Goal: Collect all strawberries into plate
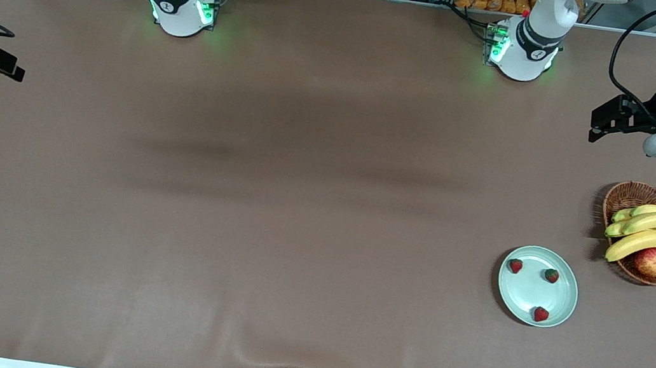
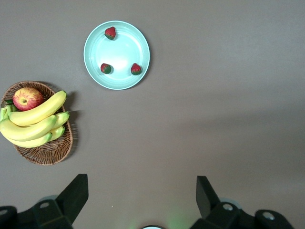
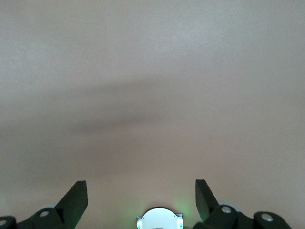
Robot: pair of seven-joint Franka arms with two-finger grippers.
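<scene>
Front view is showing all three strawberries (image 1: 515,265) (image 1: 551,276) (image 1: 541,314) sitting in the mint-green plate (image 1: 564,306), beside the basket (image 1: 625,195); nothing looks left to collect. Left gripper (image 2: 142,200) is hovering toward its end of the bench, right gripper (image 3: 141,200) over bare bench, fingers spread, holding nothing.

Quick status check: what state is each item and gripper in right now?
strawberries: all three on the plate, apart from one another.
plate: upright on the table, beside the basket.
basket: holds bananas and an apple.
left gripper: open, empty, raised over the table near the basket.
right gripper: open, empty, over bare table.
</scene>
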